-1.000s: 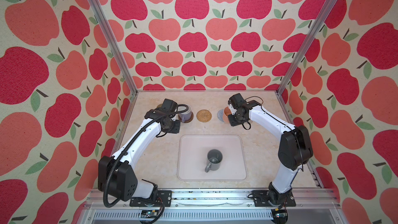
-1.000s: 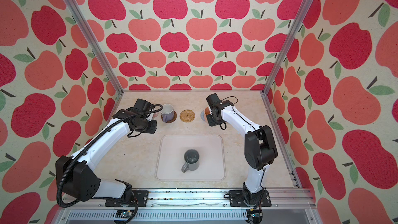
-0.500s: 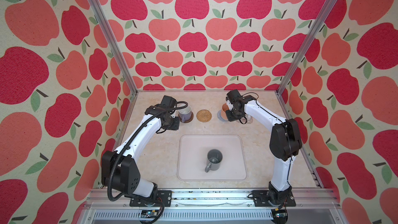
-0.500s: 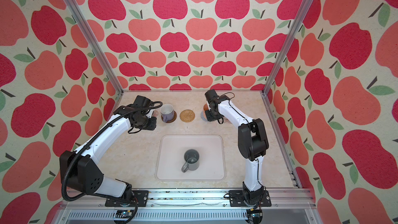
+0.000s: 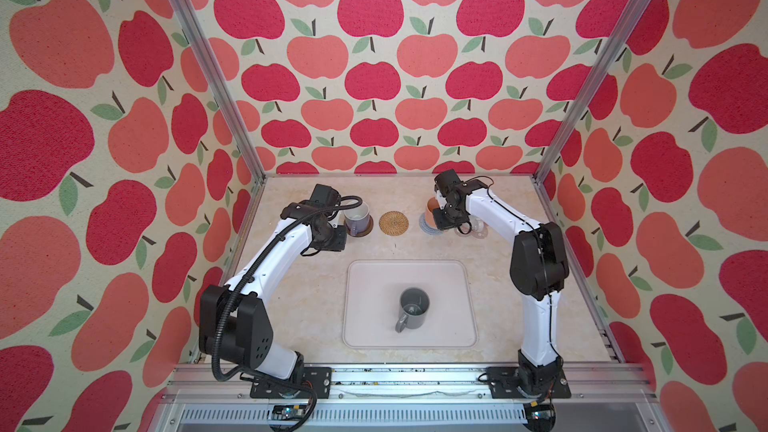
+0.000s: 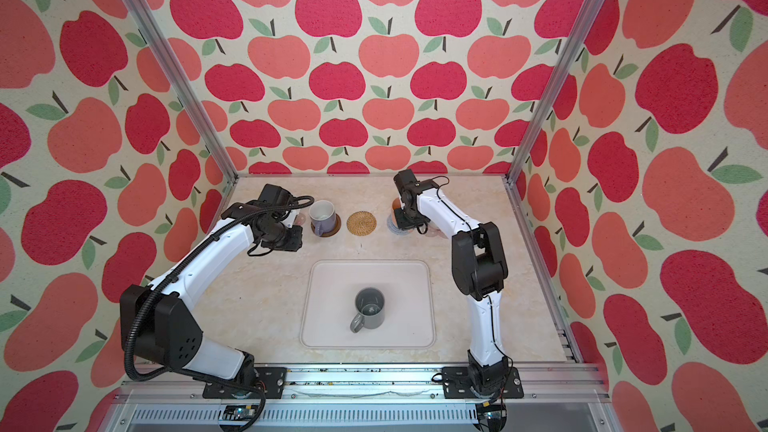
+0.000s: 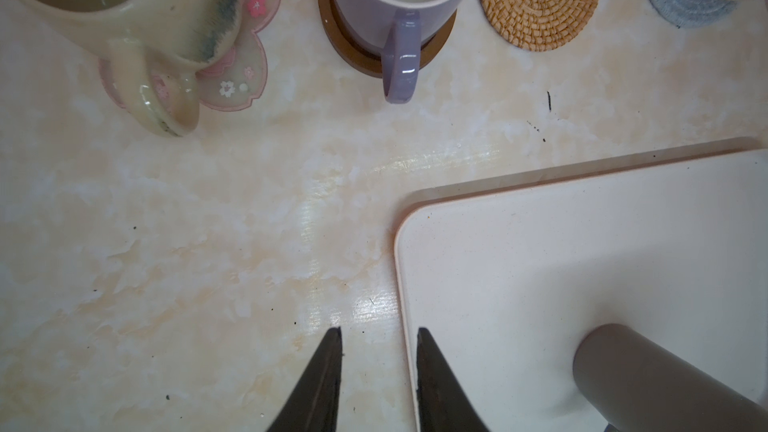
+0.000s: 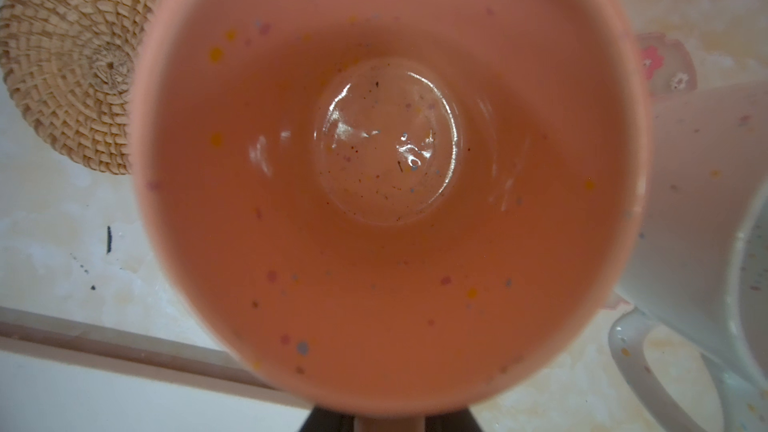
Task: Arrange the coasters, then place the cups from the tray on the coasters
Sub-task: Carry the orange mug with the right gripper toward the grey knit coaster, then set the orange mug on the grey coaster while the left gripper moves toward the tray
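Gripped peach-orange mug point(image 8: 374, 201) by its handle in right hand point(image 8: 390, 423), clamped tight, over grey-blue coaster point(image 5: 424, 228); hung left hand point(image 7: 379, 351) empty, fingers slightly apart, above counter point(image 7: 208, 222) beside tray point(image 7: 540, 243); found dark grey mug point(image 5: 413, 309) upright on tray

Apple-print walls point(image 5: 374, 14), marbled cream tabletop point(image 5: 309, 309)

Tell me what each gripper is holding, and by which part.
The right gripper grips the peach mug by its handle. The left gripper holds nothing; its jaws stand slightly apart above the table.
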Controlling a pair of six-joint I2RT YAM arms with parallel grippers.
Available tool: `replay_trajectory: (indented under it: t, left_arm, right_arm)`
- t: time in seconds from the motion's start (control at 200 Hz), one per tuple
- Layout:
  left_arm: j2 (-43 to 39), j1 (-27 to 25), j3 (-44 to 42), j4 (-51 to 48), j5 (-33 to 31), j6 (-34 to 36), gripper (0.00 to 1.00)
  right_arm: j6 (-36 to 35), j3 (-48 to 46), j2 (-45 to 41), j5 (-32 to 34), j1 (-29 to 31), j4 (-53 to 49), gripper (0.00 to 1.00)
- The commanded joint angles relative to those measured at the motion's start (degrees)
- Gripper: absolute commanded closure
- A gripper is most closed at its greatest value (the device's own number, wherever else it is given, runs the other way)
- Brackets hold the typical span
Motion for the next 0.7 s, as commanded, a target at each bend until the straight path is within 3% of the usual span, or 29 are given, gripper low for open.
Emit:
replay_trajectory:
  t: [0.0, 0.505, 0.575, 0.695]
  left_arm:
    - [1.13, 0.44, 1.99, -0.81, 0.85, 1.46, 0.67]
    - [1.21, 0.53, 2.34, -1.20, 2.08, 0.82, 0.67]
    - [1.01, 0.54, 2.43, -1.32, 1.99, 0.74, 0.67]
    - [0.84, 0.43, 2.58, -1.57, 2.39, 0.52, 0.67]
  right_arm:
    - [1.69, 3.08, -0.04, -0.34, -0.24, 1.07, 1.00]
    - [3.47, 3.58, 2.27, -0.87, -0.26, 0.94, 1.00]
    - [4.26, 3.82, 2.47, -1.14, -0.28, -0.05, 0.84]
    - [5.39, 3.05, 1.53, -2.50, -0.26, -0.65, 0.76]
